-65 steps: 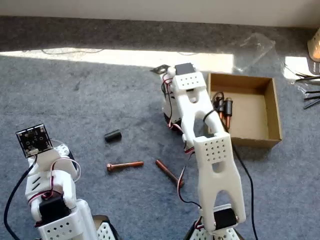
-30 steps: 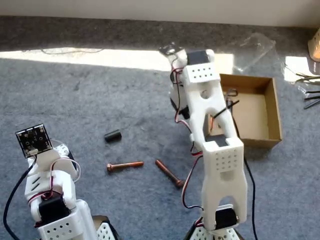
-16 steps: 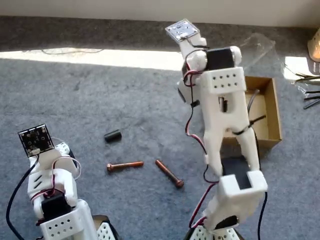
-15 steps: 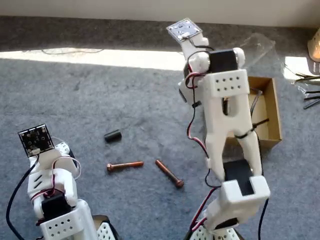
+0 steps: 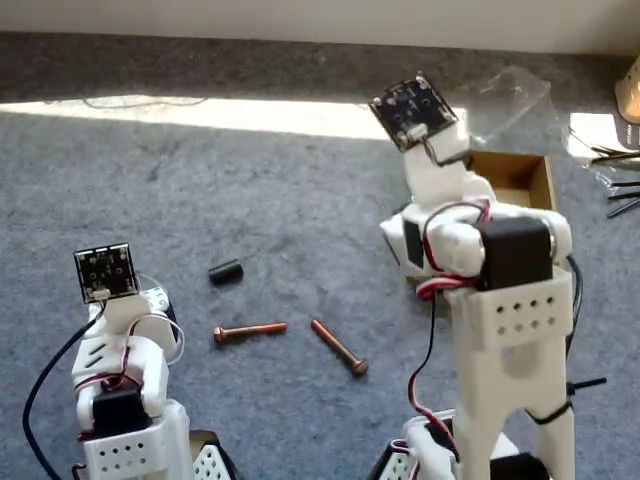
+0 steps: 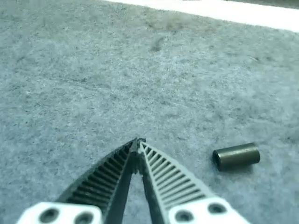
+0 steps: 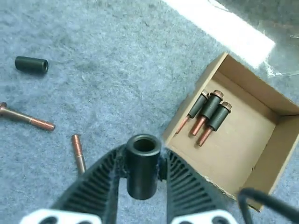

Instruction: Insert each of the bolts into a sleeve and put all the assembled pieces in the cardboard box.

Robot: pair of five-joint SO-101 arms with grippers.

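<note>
My right gripper (image 7: 143,154) is shut on a black sleeve (image 7: 141,171), held upright above the grey carpet. Beyond it stands the open cardboard box (image 7: 245,137) with three assembled bolt-and-sleeve pieces (image 7: 209,112) lying in its corner. A loose black sleeve (image 7: 31,64) (image 5: 226,271) lies on the carpet. Two copper bolts lie near it, one (image 5: 250,330) (image 7: 27,117) and another (image 5: 338,347) (image 7: 78,154). My left gripper (image 6: 138,143) is shut on nothing, low over the carpet, with the loose sleeve (image 6: 236,156) a short way off. The raised right arm (image 5: 500,290) hides most of the box (image 5: 520,170).
A clear plastic bag (image 5: 510,95) lies behind the box. Black cables (image 5: 620,190) lie at the right edge. A sunlit strip (image 5: 200,112) crosses the far carpet. The left arm (image 5: 120,360) stands at the front left.
The right arm has risen from beside the box and drawn back toward the front, its wrist now high. The left arm's wrist has shifted slightly right. Bolts and loose sleeve have not moved.
</note>
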